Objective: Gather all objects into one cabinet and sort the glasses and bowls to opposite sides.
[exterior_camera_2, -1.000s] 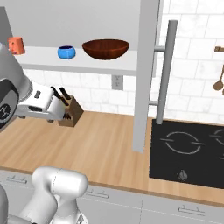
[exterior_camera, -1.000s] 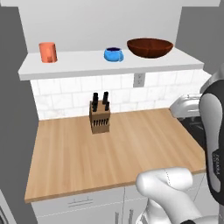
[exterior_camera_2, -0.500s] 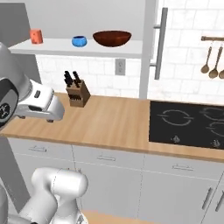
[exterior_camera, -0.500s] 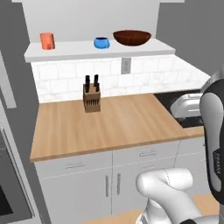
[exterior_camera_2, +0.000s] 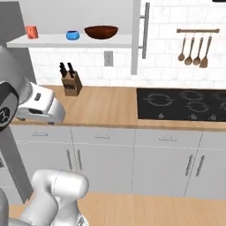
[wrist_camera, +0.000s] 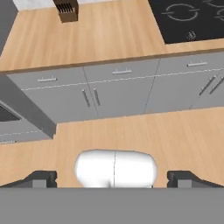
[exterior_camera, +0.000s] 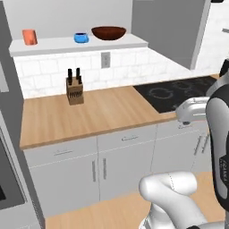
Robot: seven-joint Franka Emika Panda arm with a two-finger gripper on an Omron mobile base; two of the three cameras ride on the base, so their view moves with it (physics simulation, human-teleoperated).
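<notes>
An orange cup [exterior_camera: 29, 36] [exterior_camera_2: 31, 32], a squat blue cup [exterior_camera: 81, 38] [exterior_camera_2: 73, 35] and a wide red-brown bowl [exterior_camera: 108, 32] [exterior_camera_2: 101, 32] stand in a row on the white shelf [exterior_camera: 58, 45] over the wall socket. The cream mug, the lidded jars and the grey-sided cabinet are out of view. My gripper [wrist_camera: 113, 179] hangs well back from the counter, pointing down at the wooden floor. It is open, its fingertips [wrist_camera: 43, 178] wide apart with nothing between them. The hand [exterior_camera: 191, 112] [exterior_camera_2: 42, 107] sits well above counter height.
A knife block [exterior_camera: 74, 91] [exterior_camera_2: 70, 84] [wrist_camera: 66, 9] stands on the wooden counter [exterior_camera: 103, 114]. A black cooktop [exterior_camera: 179, 91] [exterior_camera_2: 185, 103] lies to its right, with utensils [exterior_camera_2: 194, 46] hung above. White cabinet fronts [wrist_camera: 118, 92] run below. A tall grey panel [exterior_camera_2: 137, 35] rises beside the shelf.
The whole picture has shifted: the base has backed away from the counter and turned, so the cabinet fronts, floor and cooktop now show. The things on the shelf have not moved.
</notes>
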